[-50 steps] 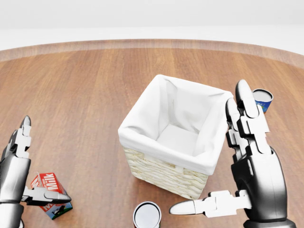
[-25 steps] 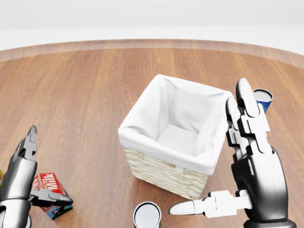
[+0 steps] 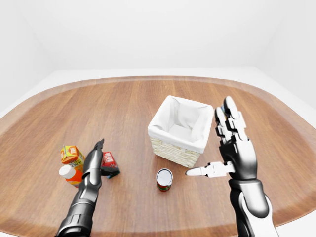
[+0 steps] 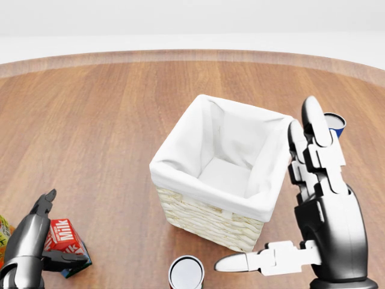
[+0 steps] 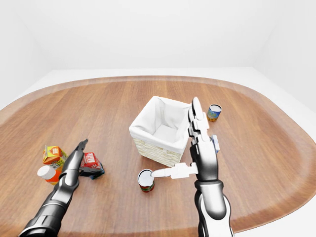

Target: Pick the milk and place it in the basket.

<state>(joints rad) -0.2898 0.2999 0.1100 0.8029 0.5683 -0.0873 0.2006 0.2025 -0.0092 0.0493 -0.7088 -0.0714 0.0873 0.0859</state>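
The milk [image 4: 63, 236] is a small red carton with white lettering, lying tilted on the wooden table at the bottom left of the head view. My left hand [image 4: 65, 229] is open around it, with the fingers [image 4: 37, 220] along its left side and the thumb [image 4: 66, 259] under its lower edge. The wicker basket [image 4: 198, 211] with a white cloth liner stands in the middle, and nothing shows inside it. Beside the basket's right side my right hand [image 4: 274, 201] is raised and open, fingers pointing up and thumb out to the left, holding nothing.
A tin can [image 4: 186, 272] with a white lid stands just below the basket. A blue can [image 5: 214, 112] sits behind my right hand. To the left of the milk are an orange juice carton [image 3: 72, 154] and a white-capped bottle [image 3: 68, 173].
My left hand has sunk lower and come in closer round the milk carton. The carton, the basket and my right hand have hardly moved.
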